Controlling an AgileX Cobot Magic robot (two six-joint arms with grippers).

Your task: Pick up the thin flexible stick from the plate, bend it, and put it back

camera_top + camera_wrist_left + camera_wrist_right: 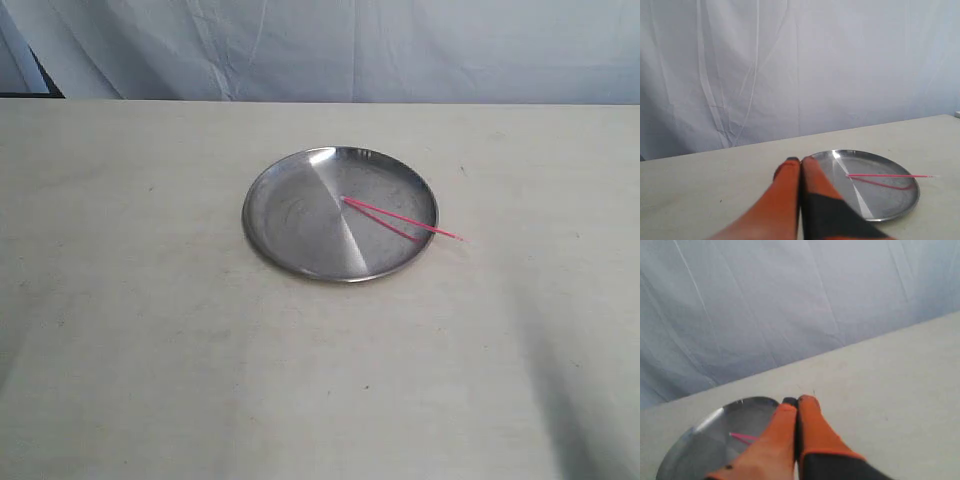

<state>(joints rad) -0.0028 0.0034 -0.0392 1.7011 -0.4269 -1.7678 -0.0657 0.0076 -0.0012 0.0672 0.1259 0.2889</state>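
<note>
The round silver plate [300,215] lies near the middle of the table. On its right half rests the thin pink stick [400,218], one end near the plate's centre, the other poking past the right rim. A faint pink line under it looks like its reflection. Neither gripper shows in the exterior view. The left gripper [800,160] is shut with nothing in it, high above the table and apart from the stick [890,176]. Also shut and empty, the right gripper [797,400] is held high above the table, hiding part of the stick [740,437] in its own wrist view.
The beige table [150,350] spreads around the plate on all sides. A wrinkled white cloth backdrop [330,50] hangs behind the table's far edge.
</note>
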